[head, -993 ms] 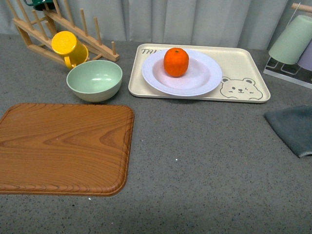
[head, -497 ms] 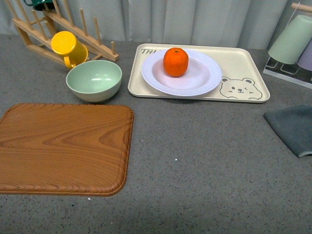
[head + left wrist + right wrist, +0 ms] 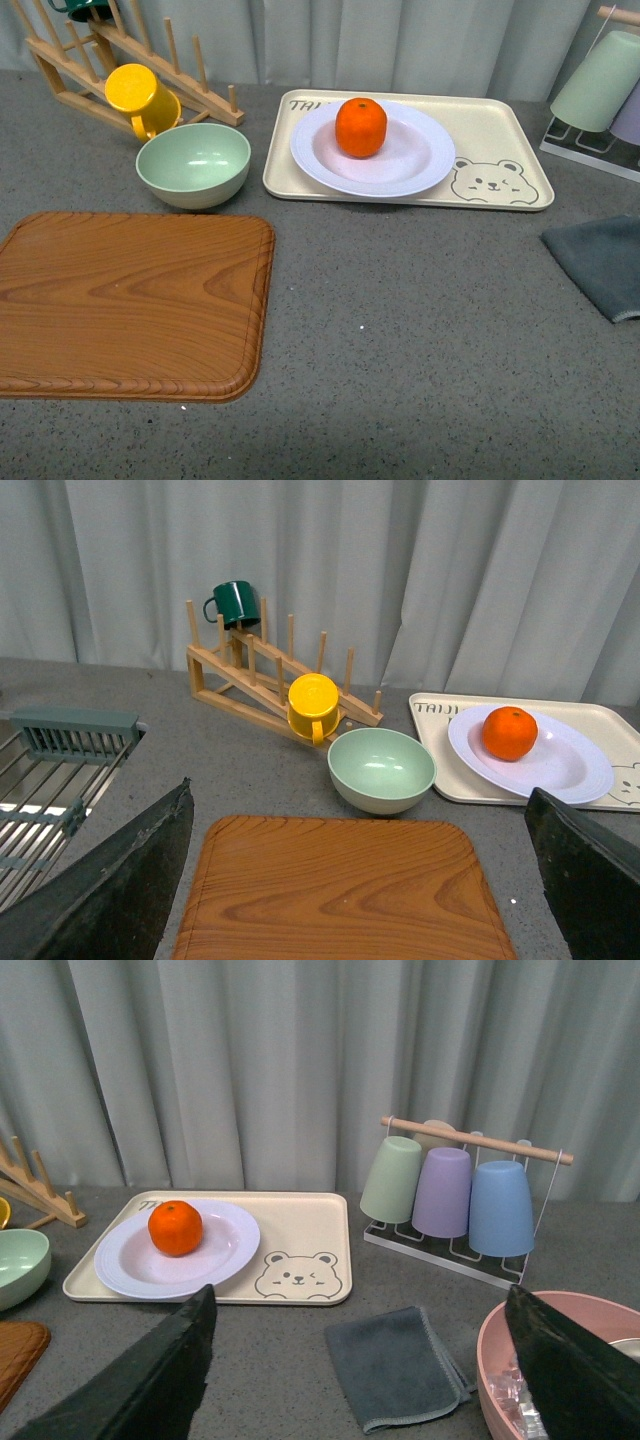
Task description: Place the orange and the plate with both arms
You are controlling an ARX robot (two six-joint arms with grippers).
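The orange (image 3: 361, 127) sits in the pale ridged plate (image 3: 420, 160), left of its centre, and the plate rests on the cream bear tray (image 3: 505, 130) at the back of the grey speckled table (image 3: 400, 330). Just left of the tray stands a mint-green bowl (image 3: 194, 165), holding nothing, with a yellow mug (image 3: 140, 97) on the wooden rack (image 3: 120, 50) behind. A wood-grain board (image 3: 130, 305) lies nearer. Both claws, left claw (image 3: 350, 880) and right claw (image 3: 360, 1360), stand spread wide and grip nothing.
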